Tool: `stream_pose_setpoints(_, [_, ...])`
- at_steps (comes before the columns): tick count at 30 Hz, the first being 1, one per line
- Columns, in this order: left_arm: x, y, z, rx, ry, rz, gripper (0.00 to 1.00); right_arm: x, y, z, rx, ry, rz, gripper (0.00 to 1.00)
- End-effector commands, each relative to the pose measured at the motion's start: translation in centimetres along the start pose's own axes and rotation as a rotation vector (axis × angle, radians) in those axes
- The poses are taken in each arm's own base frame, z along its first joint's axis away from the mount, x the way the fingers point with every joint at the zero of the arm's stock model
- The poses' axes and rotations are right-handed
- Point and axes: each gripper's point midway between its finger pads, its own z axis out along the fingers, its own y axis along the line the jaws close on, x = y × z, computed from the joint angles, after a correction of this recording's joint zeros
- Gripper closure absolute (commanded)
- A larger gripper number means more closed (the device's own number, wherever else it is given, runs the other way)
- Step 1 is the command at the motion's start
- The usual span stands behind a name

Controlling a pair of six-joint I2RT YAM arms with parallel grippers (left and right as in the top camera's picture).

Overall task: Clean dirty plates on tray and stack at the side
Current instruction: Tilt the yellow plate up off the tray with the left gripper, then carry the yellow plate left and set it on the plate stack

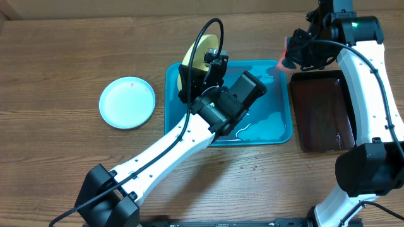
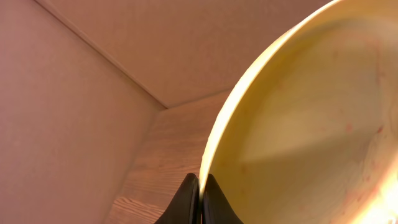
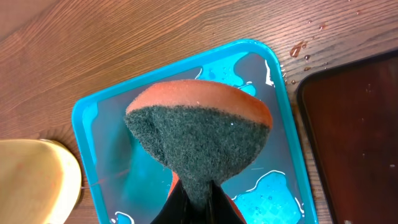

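Left gripper (image 2: 200, 186) pinches yellow plate (image 2: 298, 124) by rim, tilted above tray (image 1: 274, 94); thin edge grip could slip under scrubbing. Right gripper (image 3: 196, 199) clamps sponge (image 3: 199, 130).

We work on a brown wooden table (image 1: 63, 57) with the grain running side to side. Three items lie directly on it. A light blue plate (image 1: 127, 102) sits flat and right way up on the left, close to the turquoise tray. A turquoise tray (image 1: 274, 120) sits near the middle, its surface wet. A narrower dark brown tray (image 1: 322, 113) lies just beside the turquoise tray's right edge, with a strip of bare wood between them. In the right wrist view we see small reddish droplets (image 3: 298, 50) on the wood by the adjacent far corners of the two trays.
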Motion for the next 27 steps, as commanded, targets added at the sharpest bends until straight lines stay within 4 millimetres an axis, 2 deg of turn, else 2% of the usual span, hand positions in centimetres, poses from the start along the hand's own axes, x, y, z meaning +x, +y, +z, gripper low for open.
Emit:
stream_pose_setpoints(1, [-1.1, 1.1, -0.3, -0.039, -0.023, -0.039, 0.96, -0.3, -0.1, -0.3, 0.007, -0.015, -0.004, 0.96])
stream_pose_setpoints(4, [-0.9, 0.5, -0.3, 0.001, -0.011, -0.041, 0.96, -0.3, -0.1, -0.3, 0.007, -0.015, -0.004, 0.96])
stream_pose_setpoints(7, [0.0, -1.7, -0.2, 0.142, 0.040, -0.036, 0.96, -0.2, -0.1, -0.3, 0.008, -0.013, -0.004, 0.96])
stream_pose_setpoints(9, [1.1, -3.2, -0.1, 0.266, 0.109, -0.066, 0.96, -0.1, -0.2, -0.3, 0.009, -0.009, -0.003, 0.96])
stream_pose_setpoints(12, [3.0, -3.6, 0.7, 0.385, 0.237, -0.140, 0.96, 0.0, -0.3, -0.3, 0.012, -0.003, -0.004, 0.96])
stream_pose_setpoints(19, [6.9, -1.1, 4.4, 0.604, 0.556, -0.358, 0.96, 0.0, -0.3, -0.3, 0.012, -0.002, -0.007, 0.96])
stream_pose_setpoints(21, [8.4, 0.4, 6.2, 0.660, 0.658, -0.454, 0.96, 0.0, -0.3, -0.3, 0.012, -0.002, -0.007, 0.96])
stream_pose_setpoints(25, [11.7, 3.5, 9.5, 0.631, 0.773, -0.558, 0.96, 0.0, -0.3, -0.3, 0.012, -0.002, -0.007, 0.96])
stream_pose_setpoints(27, [14.0, 5.0, 11.0, 0.603, 0.831, -0.616, 0.96, 0.0, -0.3, -0.3, 0.013, -0.002, -0.007, 0.96])
